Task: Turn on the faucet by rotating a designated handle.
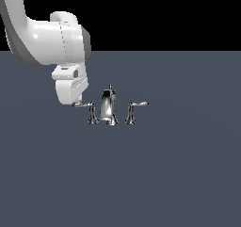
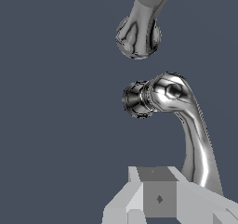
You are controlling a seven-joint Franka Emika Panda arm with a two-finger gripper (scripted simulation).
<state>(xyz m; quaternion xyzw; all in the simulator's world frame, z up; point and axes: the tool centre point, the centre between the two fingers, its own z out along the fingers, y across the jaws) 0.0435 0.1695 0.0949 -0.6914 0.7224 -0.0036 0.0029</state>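
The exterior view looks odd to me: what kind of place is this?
Probably a computer-simulated test scene, not a real room: a plain grey floor under black emptiness, a lone chrome faucet plumbed to nothing, and a white robot arm beside its handle.

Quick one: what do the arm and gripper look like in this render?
The arm is a bulky, rounded glossy white shell with a dark grey band down its side. The gripper has a boxy white body; in the wrist view its fingers are angular, faceted light and mid grey blocks. No cables or readable markings.
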